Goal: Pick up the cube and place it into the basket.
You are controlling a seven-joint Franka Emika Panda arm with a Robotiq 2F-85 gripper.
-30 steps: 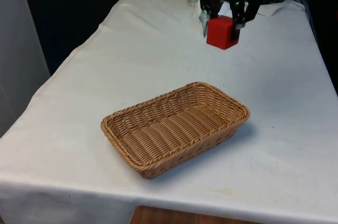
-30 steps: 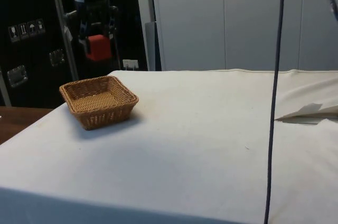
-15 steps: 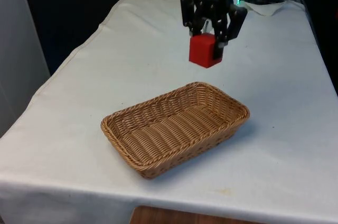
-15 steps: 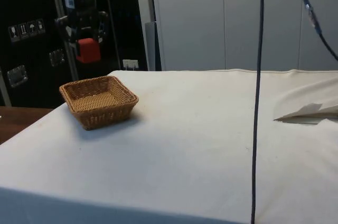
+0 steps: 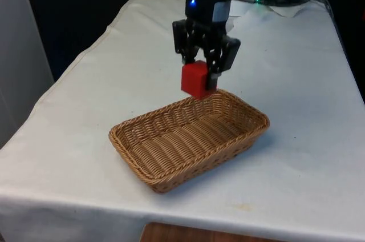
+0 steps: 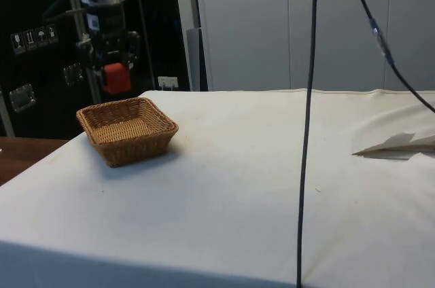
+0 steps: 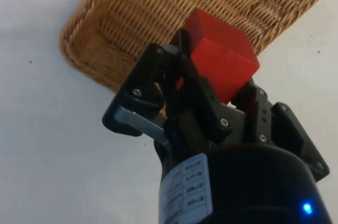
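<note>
Hanging in the air, the gripper has its two fingers clamped on the red cube, one on each side. The cube sits above the far end of the wicker basket, clear of its rim and not touching it. The basket rests on the white cloth.

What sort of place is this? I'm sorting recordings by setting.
Probably a robotics lab or test room, not a home: a table under a white cloth, cables hanging across the side view, and a pincer holding a red cube above a wicker basket.
</note>
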